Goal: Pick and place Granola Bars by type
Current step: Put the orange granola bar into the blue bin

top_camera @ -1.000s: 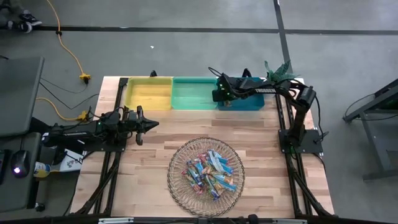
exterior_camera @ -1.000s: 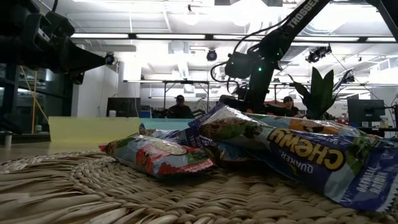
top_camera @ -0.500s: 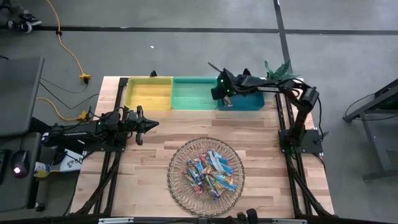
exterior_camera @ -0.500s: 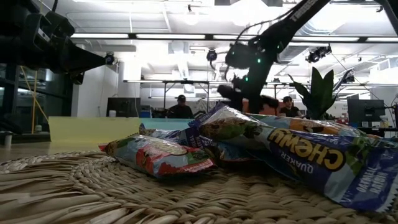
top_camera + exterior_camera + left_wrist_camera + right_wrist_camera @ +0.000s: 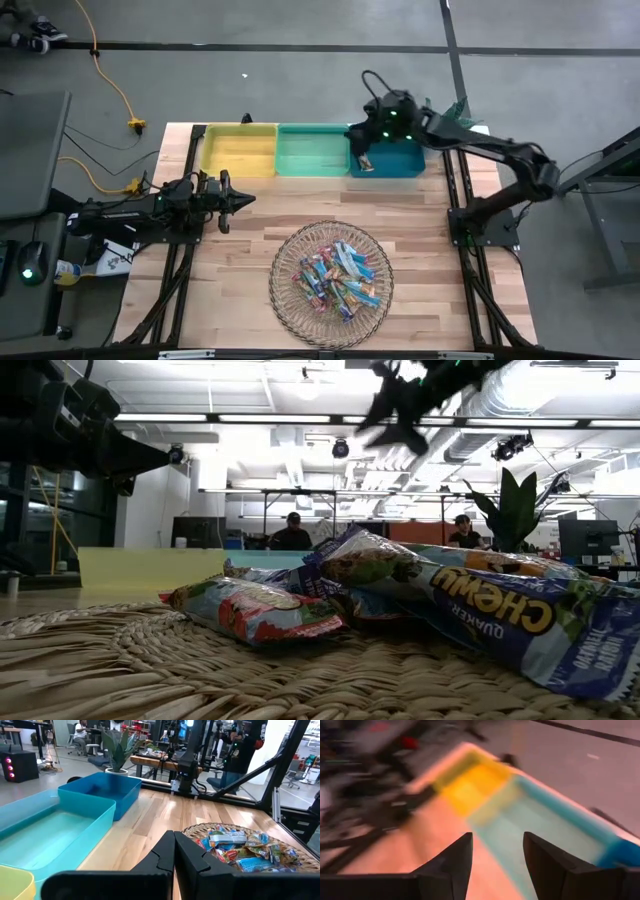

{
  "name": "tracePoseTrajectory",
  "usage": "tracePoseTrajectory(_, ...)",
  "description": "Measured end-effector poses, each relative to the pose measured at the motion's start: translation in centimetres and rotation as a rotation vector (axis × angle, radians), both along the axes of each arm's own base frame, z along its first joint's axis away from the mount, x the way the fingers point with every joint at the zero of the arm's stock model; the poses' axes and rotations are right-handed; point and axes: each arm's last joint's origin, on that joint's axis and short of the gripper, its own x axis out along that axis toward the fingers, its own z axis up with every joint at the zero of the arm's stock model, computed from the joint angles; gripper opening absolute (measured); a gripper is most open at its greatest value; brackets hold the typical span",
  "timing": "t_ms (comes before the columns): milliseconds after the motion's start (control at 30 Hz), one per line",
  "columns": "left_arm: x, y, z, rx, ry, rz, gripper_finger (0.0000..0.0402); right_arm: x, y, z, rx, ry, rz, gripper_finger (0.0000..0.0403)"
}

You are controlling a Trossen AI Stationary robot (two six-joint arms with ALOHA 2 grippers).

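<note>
Several Granola Bars (image 5: 333, 272) in blue, red and tan wrappers lie heaped in a round wicker basket (image 5: 283, 290) near the table's front; they also show in the low view (image 5: 420, 585) and the left wrist view (image 5: 240, 847). One small tan bar (image 5: 365, 163) lies in the left end of the blue bin (image 5: 400, 160). My right gripper (image 5: 358, 138) hangs high above that end, open and with nothing between its fingers (image 5: 455, 865). My left gripper (image 5: 243, 198) waits shut at the table's left, its fingers (image 5: 174, 855) level.
A yellow bin (image 5: 240, 150), a green bin (image 5: 312, 150) and the blue bin stand in a row along the far edge. Bare wood lies between the bins and the basket. A potted plant (image 5: 447, 113) stands just right of the blue bin. People sit in the room beyond.
My right gripper has risen steeply from the left end of the blue bin to well above it, and has tipped from pointing down toward level while rolling. The tan bar stays in the bin. The heap in the basket has not moved.
</note>
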Motion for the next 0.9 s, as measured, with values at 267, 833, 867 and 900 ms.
tracePoseTrajectory(267, 0.0, 0.0, -0.1, -0.002, 0.015, 0.0, 0.0, -1.1, 7.8, 4.2, 0.002, -0.162, 0.357, 0.0157)
tracePoseTrajectory(833, 0.0, 0.0, -0.1, -0.001, 0.013, 0.0, 0.0, 0.4, 20.1, -0.3, 0.353, 0.207, 0.558, 0.0157)
tracePoseTrajectory(867, 0.0, 0.0, -0.1, -0.001, 0.013, 0.0, 0.0, 0.6, 20.6, -0.8, 0.367, 0.24, 0.562, 0.0156)
tracePoseTrajectory(900, 0.0, 0.0, -0.1, -0.002, 0.012, 0.0, 0.0, 0.7, 21.1, -1.3, 0.38, 0.269, 0.565, 0.0156)
